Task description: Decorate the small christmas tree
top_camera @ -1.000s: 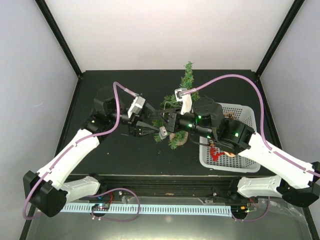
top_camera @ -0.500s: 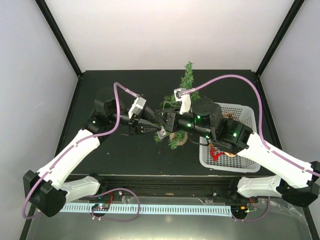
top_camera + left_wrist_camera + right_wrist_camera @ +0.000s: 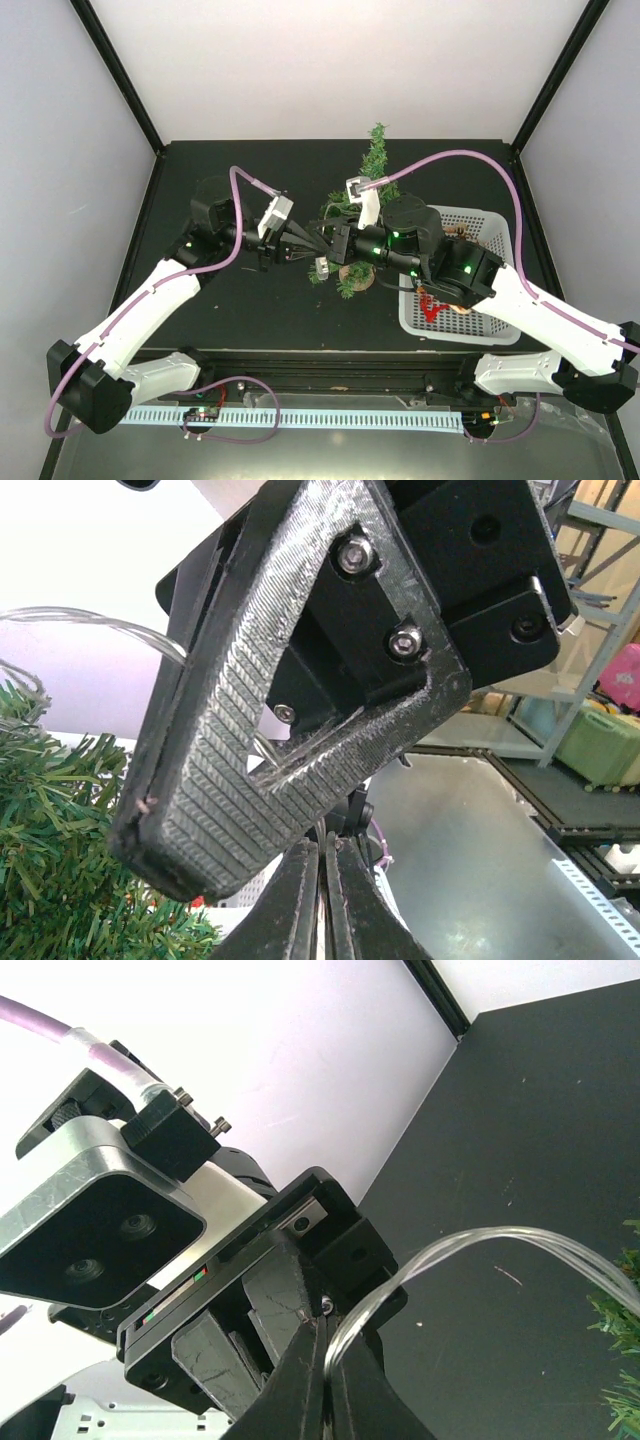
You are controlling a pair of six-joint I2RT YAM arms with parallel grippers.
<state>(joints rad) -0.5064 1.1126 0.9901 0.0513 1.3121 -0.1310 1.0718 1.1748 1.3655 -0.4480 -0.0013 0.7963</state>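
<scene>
1. The small christmas tree (image 3: pixel 375 165) stands on its round wooden base (image 3: pixel 357 276) near the middle of the dark table (image 3: pixel 230 200). The white basket (image 3: pixel 500 225) is just beside it on the right.
2. The right gripper (image 3: pixel 321 1332) has its jaws pressed together on a clear strand (image 3: pixel 470 1240). The strand arcs away from the tips toward the branches.
3. The left gripper (image 3: pixel 323 865) meets it tip to tip at the tree's left flank. Its jaws are also together, apparently nipping the same strand. A small pale piece (image 3: pixel 321 266) hangs just below the meeting point.
4. The paired grips probably serve to pass or tension the strand so that it drapes over the branches without snagging.
5. Open tabletop lies to the left of the tree and in front of it. The basket and the right arm crowd the right side, and the enclosure walls bound the rear.
</scene>
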